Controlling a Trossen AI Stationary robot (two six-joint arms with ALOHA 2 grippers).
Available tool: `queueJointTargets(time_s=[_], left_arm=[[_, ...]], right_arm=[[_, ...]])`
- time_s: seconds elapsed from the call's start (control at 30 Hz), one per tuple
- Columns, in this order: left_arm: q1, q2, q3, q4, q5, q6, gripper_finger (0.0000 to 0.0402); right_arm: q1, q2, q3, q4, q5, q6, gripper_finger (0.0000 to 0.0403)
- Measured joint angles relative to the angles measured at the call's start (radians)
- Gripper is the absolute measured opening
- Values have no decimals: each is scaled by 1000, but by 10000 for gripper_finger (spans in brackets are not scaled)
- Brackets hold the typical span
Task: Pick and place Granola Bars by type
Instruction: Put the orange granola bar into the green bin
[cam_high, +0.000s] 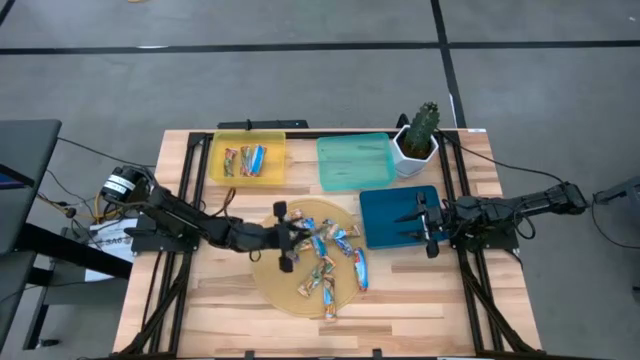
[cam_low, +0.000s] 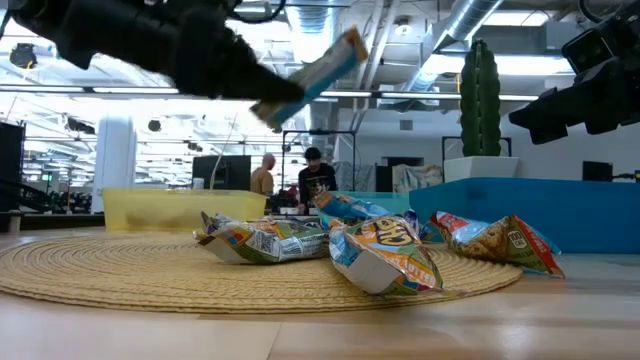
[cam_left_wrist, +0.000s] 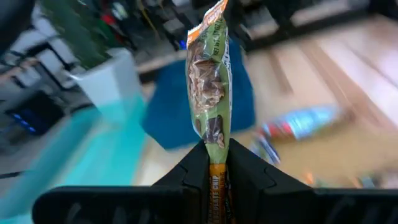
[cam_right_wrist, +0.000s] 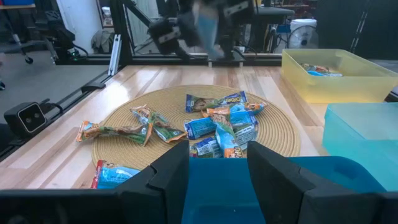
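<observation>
We see the left gripper (cam_high: 287, 236) over the far-left part of the round mat (cam_high: 275, 285), lifted clear of it. Its fingers (cam_left_wrist: 249, 177) are pinched narrow on one bar (cam_left_wrist: 210, 81), an orange-and-green wrapper held by its end and sticking up past the fingertips. In the low view that held bar (cam_low: 318, 72) hangs tilted in the air, well above the pile.

We note the rest of the bars (cam_high: 335, 262) lie loose on the mat, blue-and-white ones mixed with orange and green ones, some overlapping; one orange-and-green pair (cam_right_wrist: 127, 130) lies apart near the mat's edge. A few more bars (cam_high: 246, 160) sit in the yellow tray (cam_high: 272, 177) at the far left. The teal tray (cam_high: 352, 165) stands beside it, and the dark blue tray (cam_high: 385, 215) is nearer, just right of the mat.

The right gripper (cam_high: 430, 225) waits above the blue tray's right side, its fingers (cam_right_wrist: 168, 177) parted with nothing between them. A potted cactus (cam_high: 420, 135) stands at the far right of the trays. Two people (cam_low: 300, 180) show in the room beyond.
</observation>
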Motion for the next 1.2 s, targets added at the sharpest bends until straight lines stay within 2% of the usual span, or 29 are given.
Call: queueJointTargets(time_s=[0.2,0.33,0.5,0.67,0.97,1.13,1.2], left_arm=[[64,0,0,156,-81,-18,36],[134,0,0,210,-98,-37,36],[232,0,0,226,-92,-91,36],[325,0,0,225,-38,-129,36],[445,0,0,214,-35,-238,36],[508,0,8,203,-26,-375,36],[535,1,37,157,7,-429,36]], right_arm=[[0,0,0,0,0,0,154],[0,0,0,0,0,0,154],[0,0,0,0,0,0,154],[0,0,0,0,0,0,154],[0,0,0,0,0,0,154],[0,0,0,0,0,0,154],[0,0,0,0,0,0,154]])
